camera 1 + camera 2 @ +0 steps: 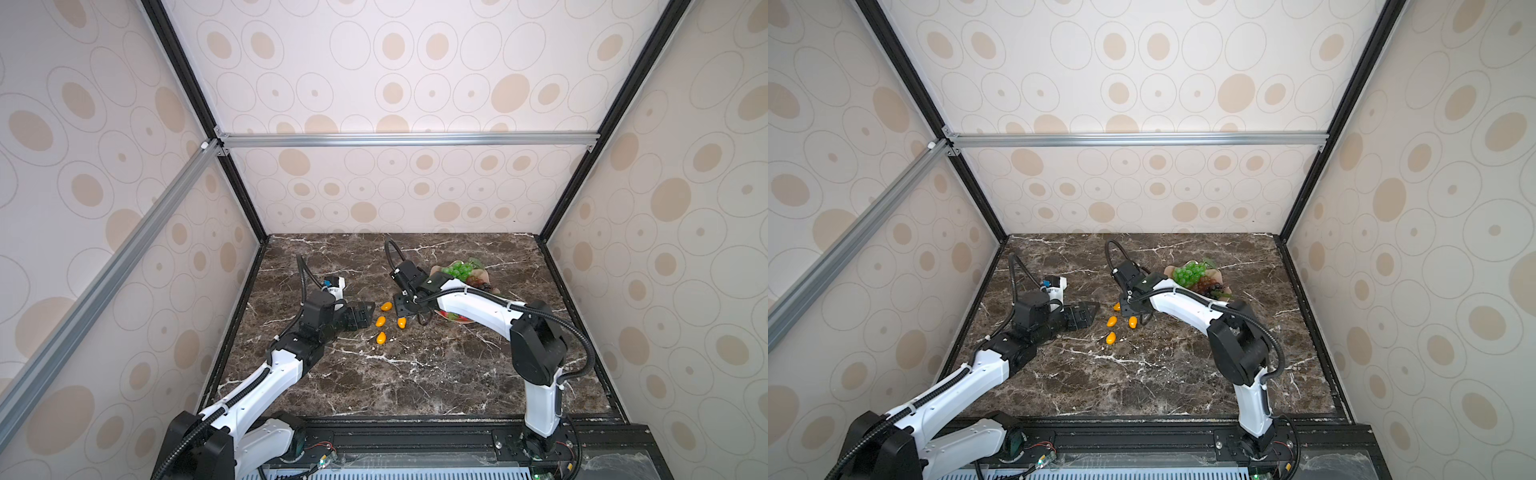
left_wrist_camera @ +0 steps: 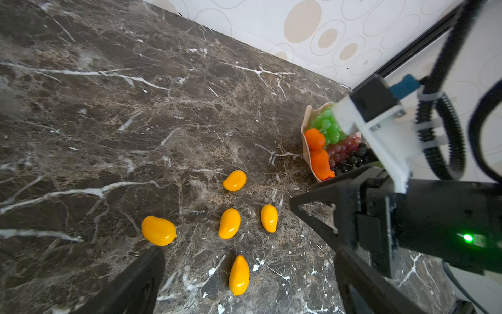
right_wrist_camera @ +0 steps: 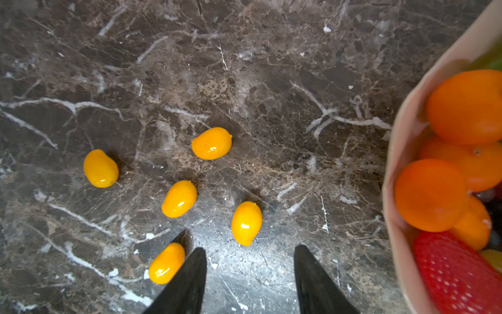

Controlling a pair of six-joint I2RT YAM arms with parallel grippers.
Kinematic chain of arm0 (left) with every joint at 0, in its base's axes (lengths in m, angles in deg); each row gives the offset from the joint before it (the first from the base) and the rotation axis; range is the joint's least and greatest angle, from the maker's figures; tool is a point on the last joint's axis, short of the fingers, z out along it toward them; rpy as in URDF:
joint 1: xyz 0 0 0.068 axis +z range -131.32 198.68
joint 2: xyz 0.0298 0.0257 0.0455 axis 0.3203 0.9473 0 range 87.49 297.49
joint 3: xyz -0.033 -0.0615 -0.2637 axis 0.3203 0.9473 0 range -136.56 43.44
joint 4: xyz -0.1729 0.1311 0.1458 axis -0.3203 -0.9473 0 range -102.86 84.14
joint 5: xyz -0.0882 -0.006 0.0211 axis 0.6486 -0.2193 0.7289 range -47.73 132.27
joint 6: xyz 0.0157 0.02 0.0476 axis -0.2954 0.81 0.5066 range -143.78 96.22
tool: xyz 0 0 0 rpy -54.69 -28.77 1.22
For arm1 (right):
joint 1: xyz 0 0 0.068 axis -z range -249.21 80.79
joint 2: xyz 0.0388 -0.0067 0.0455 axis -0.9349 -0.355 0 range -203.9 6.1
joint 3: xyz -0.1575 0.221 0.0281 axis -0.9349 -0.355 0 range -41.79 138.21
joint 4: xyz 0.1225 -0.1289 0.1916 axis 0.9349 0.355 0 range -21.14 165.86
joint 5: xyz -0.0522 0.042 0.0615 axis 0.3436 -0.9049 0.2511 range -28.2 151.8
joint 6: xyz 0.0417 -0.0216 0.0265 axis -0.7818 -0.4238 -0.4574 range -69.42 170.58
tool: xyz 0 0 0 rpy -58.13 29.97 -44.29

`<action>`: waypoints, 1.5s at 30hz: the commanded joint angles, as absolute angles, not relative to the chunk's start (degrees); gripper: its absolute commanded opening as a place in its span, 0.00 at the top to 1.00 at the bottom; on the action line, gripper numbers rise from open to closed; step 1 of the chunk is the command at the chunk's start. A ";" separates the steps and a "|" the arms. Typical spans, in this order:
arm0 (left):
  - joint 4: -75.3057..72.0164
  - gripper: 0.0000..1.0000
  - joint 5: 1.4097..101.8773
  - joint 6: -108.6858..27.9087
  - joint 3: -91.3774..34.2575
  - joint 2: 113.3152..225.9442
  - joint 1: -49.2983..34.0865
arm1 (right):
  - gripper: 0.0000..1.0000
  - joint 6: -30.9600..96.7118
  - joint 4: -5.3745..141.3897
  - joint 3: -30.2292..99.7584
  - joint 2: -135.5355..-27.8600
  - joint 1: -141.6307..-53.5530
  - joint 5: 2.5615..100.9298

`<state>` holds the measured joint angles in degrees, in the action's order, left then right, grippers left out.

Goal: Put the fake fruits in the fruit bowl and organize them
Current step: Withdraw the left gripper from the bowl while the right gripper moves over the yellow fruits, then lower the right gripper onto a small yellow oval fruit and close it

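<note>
Right wrist view puts the fruit bowl (image 3: 400, 141) at the right edge of the frame, already crowded with tangerines (image 3: 432, 194) and a strawberry (image 3: 456, 271). My main worry is that another fruit dropped onto that heap rolls back over the low rim, or that the arm nudges the dish. A smaller risk concerns the right gripper (image 3: 250, 251), jaws apart and empty at lower centre, with the nearest kumquat (image 3: 246, 223) just beyond its tips: a glossy oval pinched off-centre would likely squirt out and scatter the other kumquats (image 3: 179, 198) lying loose close by. In a top view the left gripper (image 1: 365, 316) stands wide apart and empty, left of the cluster, near enough to bump it. Around all this, patterned walls (image 1: 395, 83) and black frame posts (image 1: 243, 195) enclose a dark marble tabletop (image 1: 415, 374), which looks hard, slick and white-veined.
</note>
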<state>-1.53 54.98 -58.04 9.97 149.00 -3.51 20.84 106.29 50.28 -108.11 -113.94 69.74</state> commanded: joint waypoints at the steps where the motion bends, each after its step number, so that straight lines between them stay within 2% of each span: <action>1: 2.48 0.02 59.05 -59.64 11.04 147.78 -2.26 | 0.45 20.46 113.06 53.89 -111.74 -114.93 70.25; 21: 6.96 0.02 65.27 -62.46 16.10 146.02 3.81 | 0.47 20.69 118.51 61.67 -121.71 -115.50 69.97; 45: 9.19 0.02 66.44 -63.24 16.90 145.93 4.31 | 0.59 21.40 119.15 64.74 -126.06 -115.26 69.80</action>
<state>7.15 65.80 -62.81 17.07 146.93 3.70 21.47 117.48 63.44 -124.42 -115.16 69.50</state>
